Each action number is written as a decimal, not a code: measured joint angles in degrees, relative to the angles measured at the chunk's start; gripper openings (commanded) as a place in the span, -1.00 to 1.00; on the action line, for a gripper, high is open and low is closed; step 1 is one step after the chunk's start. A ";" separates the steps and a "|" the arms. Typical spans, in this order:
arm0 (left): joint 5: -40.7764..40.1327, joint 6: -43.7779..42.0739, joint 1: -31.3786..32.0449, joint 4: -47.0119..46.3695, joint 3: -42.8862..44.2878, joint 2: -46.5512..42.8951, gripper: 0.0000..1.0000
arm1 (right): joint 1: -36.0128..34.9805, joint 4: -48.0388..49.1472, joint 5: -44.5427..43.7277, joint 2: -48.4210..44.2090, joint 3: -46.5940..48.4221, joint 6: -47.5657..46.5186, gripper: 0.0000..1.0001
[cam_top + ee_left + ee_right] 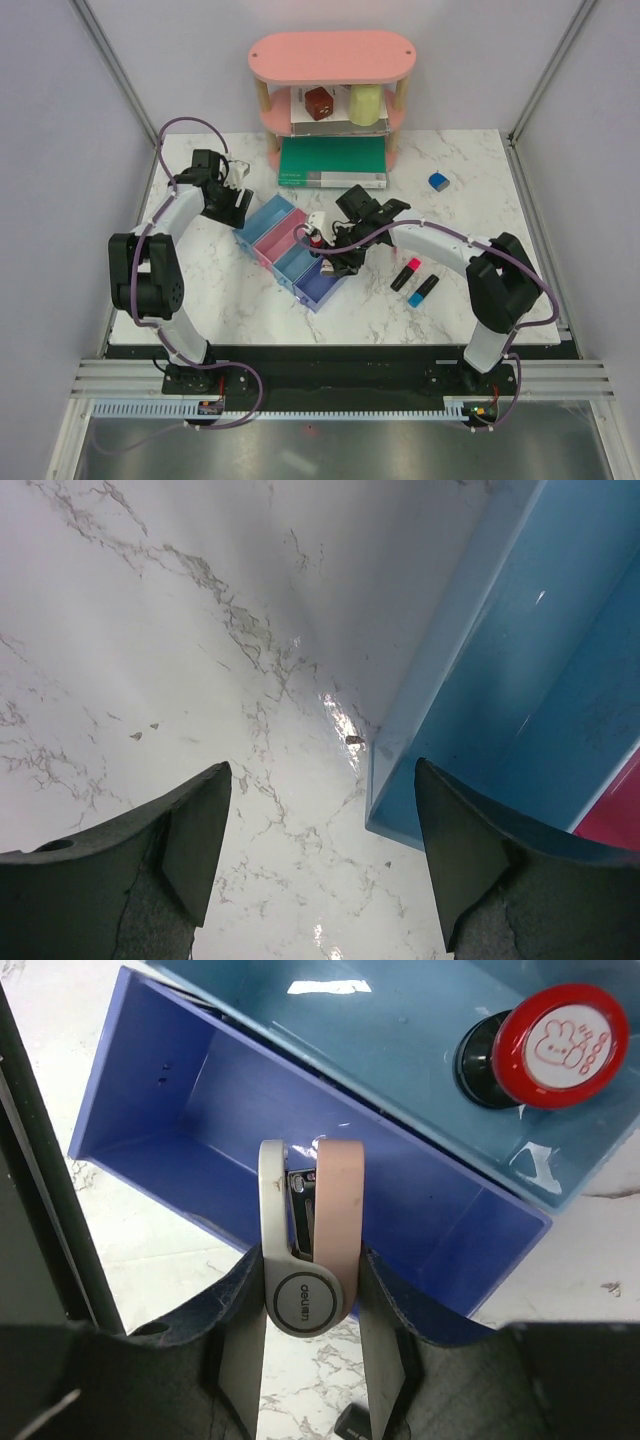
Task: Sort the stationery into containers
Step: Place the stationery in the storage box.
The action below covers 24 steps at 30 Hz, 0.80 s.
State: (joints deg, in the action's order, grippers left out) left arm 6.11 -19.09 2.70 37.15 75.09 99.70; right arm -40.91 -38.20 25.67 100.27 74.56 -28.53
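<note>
My right gripper [310, 1295] is shut on a small beige-white and pink stapler [310, 1240], held upright over the near rim of the purple-blue bin [190, 1130]. In the blue bin [400, 1050] beside it lies a red-black round stamp [560, 1045]. From above, the four joined containers [290, 245] run diagonally at the table's middle, with the right gripper [335, 262] at their near end. A pink-ended highlighter [405, 274] and a blue-ended one [424, 290] lie right of it. A small blue piece [438, 181] sits far right. My left gripper [320, 850] stands open and empty beside the light blue bin [500, 680].
A pink two-tier shelf [332, 58] stands at the back with a brown and a yellow object on its lower tier. A flat green book [332, 160] lies in front of it. The pink bin [615, 820] shows at the left wrist view's right edge.
</note>
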 measured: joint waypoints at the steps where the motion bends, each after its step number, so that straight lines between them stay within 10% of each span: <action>1: 0.02 0.00 0.00 0.00 0.00 -0.09 0.61 | -0.09 0.24 -0.02 0.39 0.28 0.00 -0.24; 24: 0.50 0.04 0.00 0.09 -0.50 -0.37 0.60 | -0.66 1.97 -2.45 3.72 2.12 0.50 0.27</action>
State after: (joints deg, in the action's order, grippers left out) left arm 6.61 -19.05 2.70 37.23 74.59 99.33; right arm -41.56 -36.23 23.22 103.98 76.69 -28.03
